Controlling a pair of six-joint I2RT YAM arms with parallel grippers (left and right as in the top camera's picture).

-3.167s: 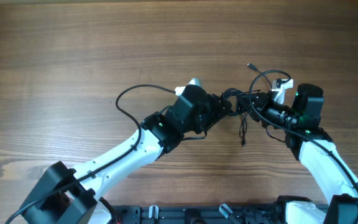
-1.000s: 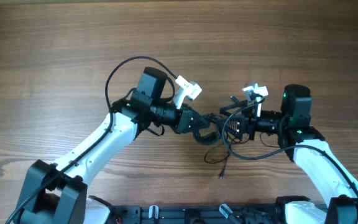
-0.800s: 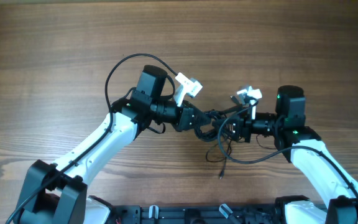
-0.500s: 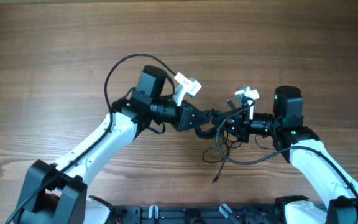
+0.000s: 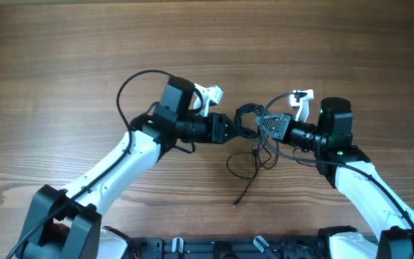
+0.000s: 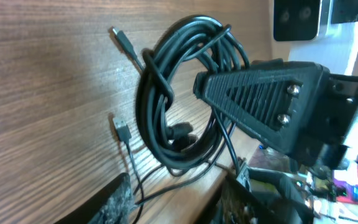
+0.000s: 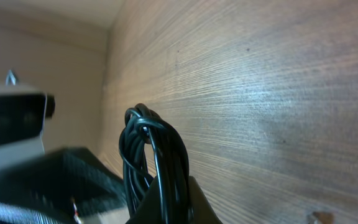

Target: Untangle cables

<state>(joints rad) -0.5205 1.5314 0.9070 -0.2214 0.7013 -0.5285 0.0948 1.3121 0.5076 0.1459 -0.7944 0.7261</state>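
Note:
A coiled bundle of black cables [image 5: 249, 115] hangs between my two grippers, above the wooden table. My right gripper [image 5: 266, 126] is shut on the bundle, and in the right wrist view the coil [image 7: 157, 155] is pinched between its fingers [image 7: 169, 205]. My left gripper [image 5: 228, 128] is just left of the bundle. In the left wrist view its fingers [image 6: 179, 202] are wide apart, with only thin loose strands between them. The coil [image 6: 166, 106] there sits on the right gripper's black finger [image 6: 260, 93]. A loose strand [image 5: 246, 180] trails down to a plug [image 5: 234, 204] on the table.
The wooden table [image 5: 63, 57] spreads all round. A thin black cable loop [image 5: 124, 93] arcs over my left arm. A black rail [image 5: 264, 244] runs along the front edge. Small plug ends [image 6: 122, 38] lie on the wood near the coil.
My left gripper has drawn back to the left, off the bundle. My right gripper has moved the bundle slightly to the left. The loose strand's plug has slid left.

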